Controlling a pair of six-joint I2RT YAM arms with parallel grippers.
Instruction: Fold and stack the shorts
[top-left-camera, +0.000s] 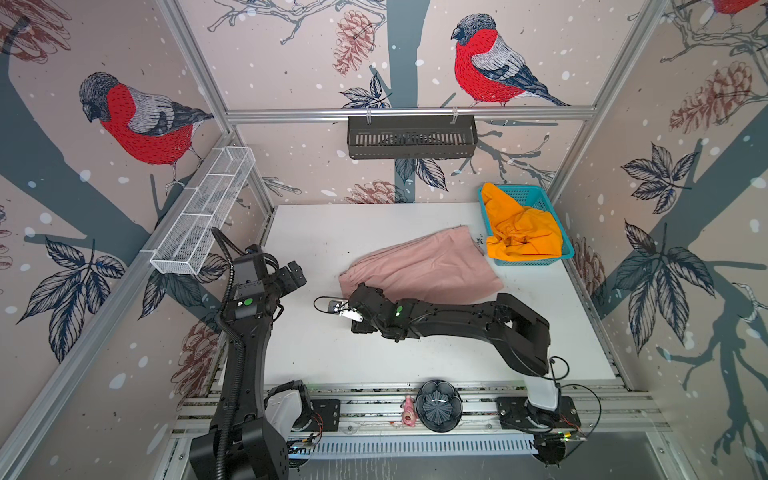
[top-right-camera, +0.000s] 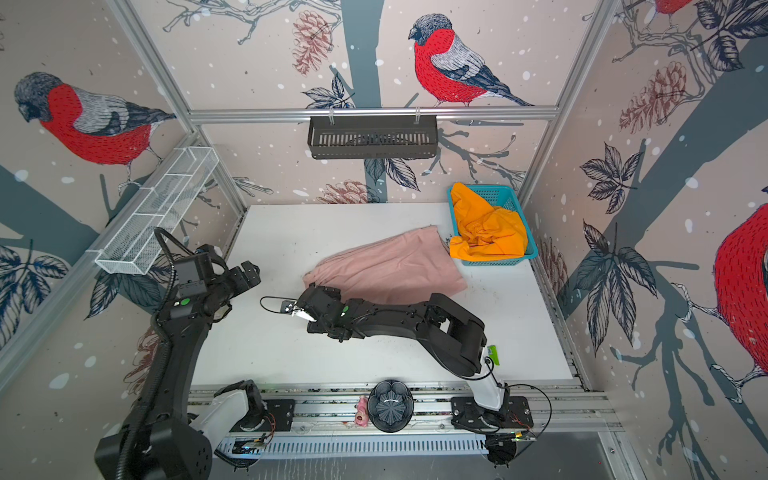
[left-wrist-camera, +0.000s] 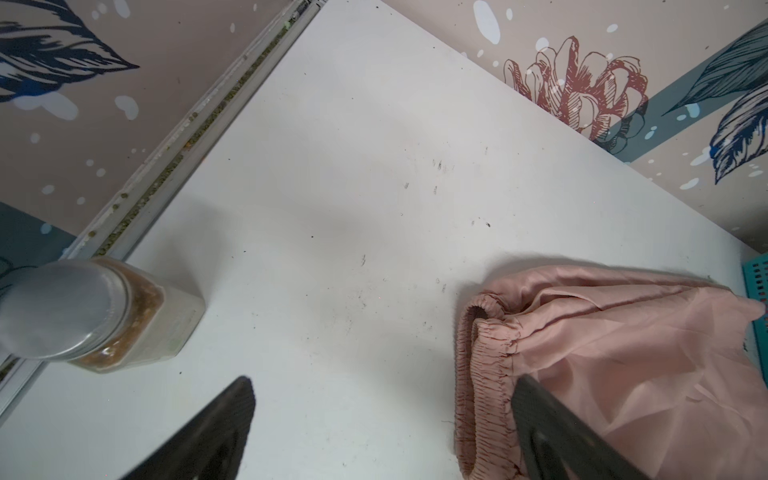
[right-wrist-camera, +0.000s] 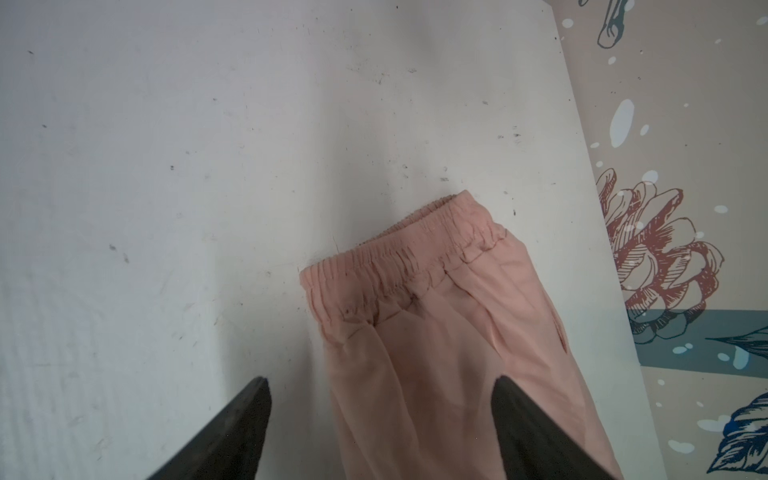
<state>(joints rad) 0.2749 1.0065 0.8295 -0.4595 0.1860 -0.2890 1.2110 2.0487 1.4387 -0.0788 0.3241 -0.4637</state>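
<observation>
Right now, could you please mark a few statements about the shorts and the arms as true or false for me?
1. The pink shorts lie on the white table. True.
2. The orange shorts are spread flat on the table. False: they sit crumpled in the blue basket.
3. The right arm's fingers are clamped on the pink waistband. False: they stand apart and grip nothing.
4. A jar with a grey lid stands on the table. True.
</observation>
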